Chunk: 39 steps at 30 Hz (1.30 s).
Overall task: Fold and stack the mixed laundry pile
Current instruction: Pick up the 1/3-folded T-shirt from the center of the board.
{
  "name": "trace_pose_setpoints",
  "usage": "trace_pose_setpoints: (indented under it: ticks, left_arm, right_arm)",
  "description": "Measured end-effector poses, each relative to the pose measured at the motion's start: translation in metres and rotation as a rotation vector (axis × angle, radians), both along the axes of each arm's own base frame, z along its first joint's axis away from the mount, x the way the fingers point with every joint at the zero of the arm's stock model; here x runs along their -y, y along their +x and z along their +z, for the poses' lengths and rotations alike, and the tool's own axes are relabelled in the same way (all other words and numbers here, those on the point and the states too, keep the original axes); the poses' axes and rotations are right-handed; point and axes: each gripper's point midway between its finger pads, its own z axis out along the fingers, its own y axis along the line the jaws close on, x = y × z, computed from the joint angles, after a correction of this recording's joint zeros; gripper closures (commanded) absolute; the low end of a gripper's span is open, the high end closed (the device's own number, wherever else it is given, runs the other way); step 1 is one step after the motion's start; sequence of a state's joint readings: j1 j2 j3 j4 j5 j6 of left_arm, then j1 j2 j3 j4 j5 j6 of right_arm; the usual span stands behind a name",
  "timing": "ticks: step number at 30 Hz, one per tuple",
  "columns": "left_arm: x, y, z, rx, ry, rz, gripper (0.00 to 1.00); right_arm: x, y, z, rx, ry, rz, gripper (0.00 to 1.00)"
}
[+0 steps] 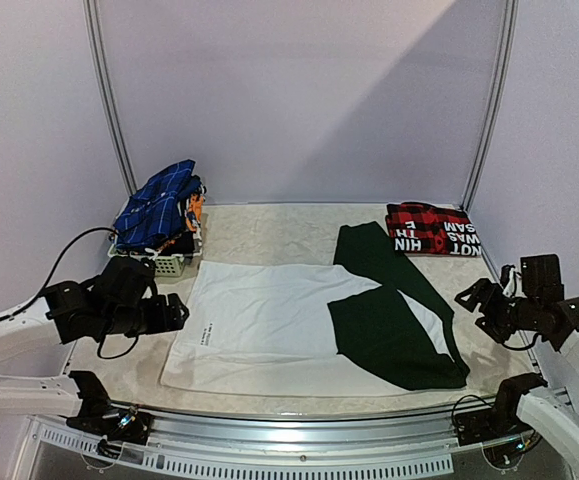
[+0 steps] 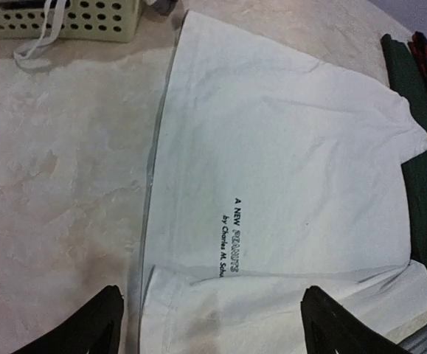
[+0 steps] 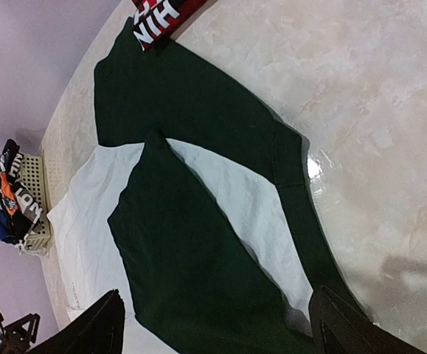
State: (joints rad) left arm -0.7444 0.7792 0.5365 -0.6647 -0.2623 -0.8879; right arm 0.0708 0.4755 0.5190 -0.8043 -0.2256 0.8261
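A white T-shirt (image 1: pixel 259 315) with dark green sleeves (image 1: pixel 394 335) lies spread flat across the middle of the table, with small black print near its left hem (image 2: pixel 231 236). One green sleeve is folded over the white body (image 3: pixel 191 243). A folded red-and-black plaid shirt (image 1: pixel 432 230) rests at the back right. Blue checked cloth (image 1: pixel 159 205) tops a heap on the basket at the back left. My left gripper (image 1: pixel 176 312) hovers at the shirt's left edge, open and empty (image 2: pixel 213 328). My right gripper (image 1: pixel 472 300) hangs by the right sleeve, open and empty (image 3: pixel 217 328).
A small white lattice basket (image 1: pixel 167 264) stands at the back left under the heap of garments, a white cord (image 2: pixel 40 40) trailing from it. The table's metal front rail (image 1: pixel 299 425) runs along the near edge. Purple walls close in the back and sides.
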Motion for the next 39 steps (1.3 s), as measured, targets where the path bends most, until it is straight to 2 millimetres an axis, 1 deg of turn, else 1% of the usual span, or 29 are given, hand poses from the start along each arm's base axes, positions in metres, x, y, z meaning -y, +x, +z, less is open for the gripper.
trace_pose_setpoints:
  ticks: [1,3,5,7,11,15,18,21,26,28,31,34,35,39]
  left_arm:
    - [0.01,0.016,0.008,0.031,0.039,-0.03,0.18]
    - [0.016,0.026,0.014,0.056,0.078,-0.057,0.18]
    - [0.028,0.044,0.027,0.095,0.117,-0.09,0.18]
    - [0.04,0.06,0.032,0.116,0.153,-0.125,0.18]
    - [0.055,0.076,0.034,0.128,0.207,-0.186,0.17]
    - [0.063,0.087,0.037,0.149,0.244,-0.221,0.17]
    - [0.065,0.092,0.039,0.167,0.271,-0.239,0.15]
    - [0.064,0.093,0.04,0.176,0.293,-0.253,0.11]
    - [0.06,0.094,0.041,0.19,0.325,-0.256,0.01]
    - [0.058,0.093,0.04,0.193,0.336,-0.254,0.0]
    - [0.054,0.093,0.04,0.198,0.346,-0.249,0.0]
    - [0.052,0.091,0.036,0.195,0.352,-0.249,0.0]
    - [0.052,0.09,0.034,0.192,0.354,-0.249,0.0]
    - [0.049,0.087,0.025,0.177,0.361,-0.254,0.0]
  right_arm:
    - [-0.007,0.015,-0.008,-0.035,-0.005,0.049,0.12]
    - [-0.01,0.022,-0.01,-0.043,-0.019,0.082,0.13]
    - [-0.014,0.036,-0.001,-0.013,-0.036,0.116,0.13]
    - [-0.019,0.05,0.008,0.016,-0.053,0.147,0.13]
    - [-0.035,0.073,0.029,0.08,-0.094,0.23,0.12]
    - [-0.056,0.102,0.049,0.133,-0.147,0.322,0.12]
    - [-0.071,0.125,0.056,0.14,-0.195,0.385,0.13]
    - [-0.088,0.156,0.057,0.136,-0.261,0.45,0.14]
    - [-0.106,0.204,0.051,0.133,-0.358,0.528,0.17]
    - [-0.11,0.222,0.049,0.131,-0.393,0.55,0.19]
    - [-0.117,0.256,0.046,0.132,-0.447,0.578,0.21]
    - [-0.122,0.286,0.033,0.117,-0.496,0.603,0.23]
    - [-0.124,0.292,0.028,0.109,-0.505,0.61,0.24]
    - [-0.13,0.32,-0.003,0.058,-0.546,0.656,0.26]
